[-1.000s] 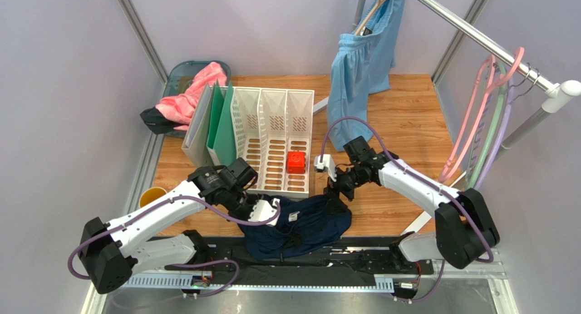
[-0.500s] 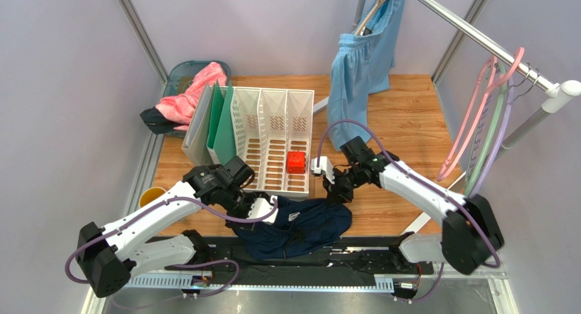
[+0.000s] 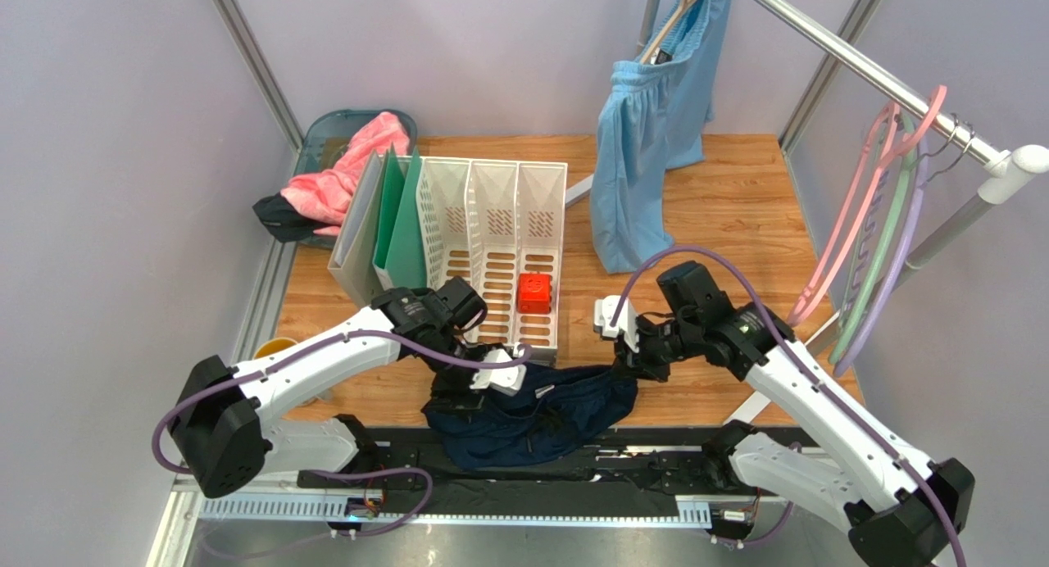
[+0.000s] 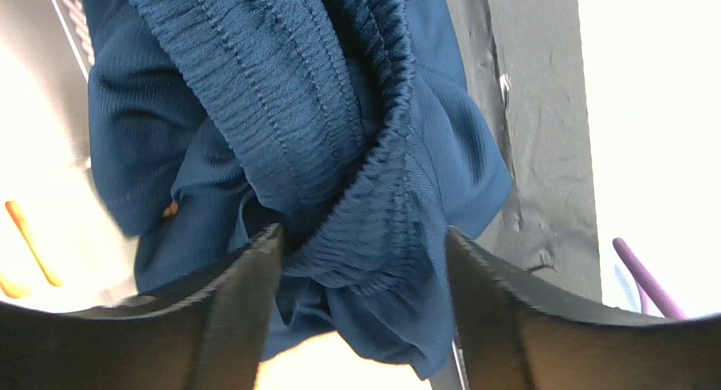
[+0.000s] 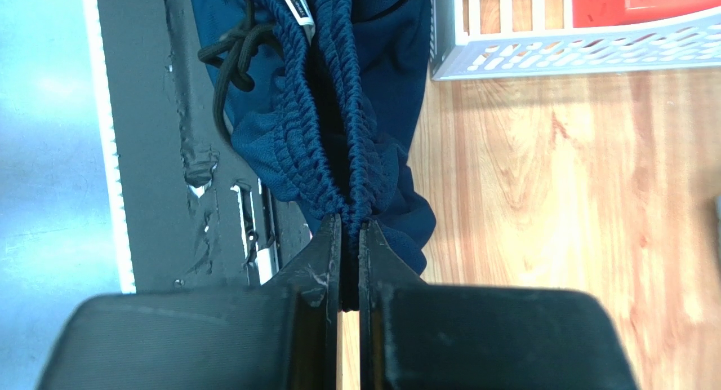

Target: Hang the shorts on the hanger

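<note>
Scene: the right one of two robot arms holds dark navy shorts (image 3: 542,410) at the near edge of a wooden tabletop (image 3: 739,223).
Left gripper (image 3: 483,389): its fingers (image 4: 228,322) are closing around a thick bunch of the elastic waistband.
Right gripper (image 3: 631,368): its fingers (image 5: 326,255) are pinched almost together on the other end of the waistband.
Shorts position: held up at the right grip only, partly over the black strip by the arm bases.
Shorts direction: the long axis runs left to right along the stretched waistband, and the legs sag toward the near edge.
Hanger (image 3: 845,223): thin and pink, hooked on the metal rail (image 3: 862,63) at far right, well apart from the shorts.
Progress: early, judging from this. The shorts are gripped only at the right end, but no part is on the hanger.
Left to do: bring the shorts and hanger together and drape or thread the fabric on.
</note>
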